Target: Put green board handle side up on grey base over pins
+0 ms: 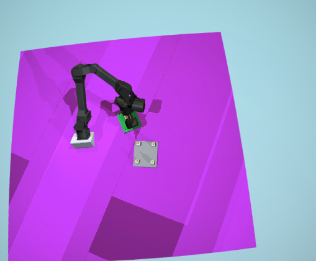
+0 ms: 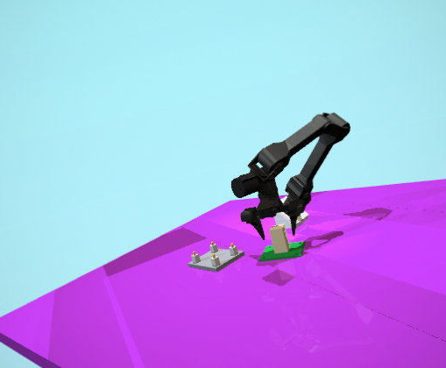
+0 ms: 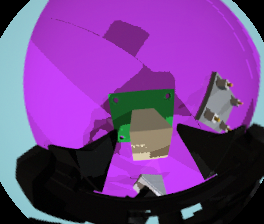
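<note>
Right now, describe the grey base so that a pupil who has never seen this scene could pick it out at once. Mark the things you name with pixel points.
On the purple table [image 1: 195, 124] [image 2: 152, 289], find the green board [image 1: 122, 125] [image 2: 265, 255] [image 3: 125, 114] with the tan handle. Just beside it, not touching, lies a flat grey base [image 1: 145, 149] [image 2: 205, 265] [image 3: 218, 98]. Unlike the board, it carries four short gold-tipped posts, one near each corner.

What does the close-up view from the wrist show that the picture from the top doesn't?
Only the wrist view: the tall front of the tan handle on the green board, seen between the two spread black fingers.

Only the top view: the arm's long links and elbow, and all four edges of the purple table.

Both: the board beside the grey base with its gold-tipped posts, not on it, and the open gripper above the board.
</note>
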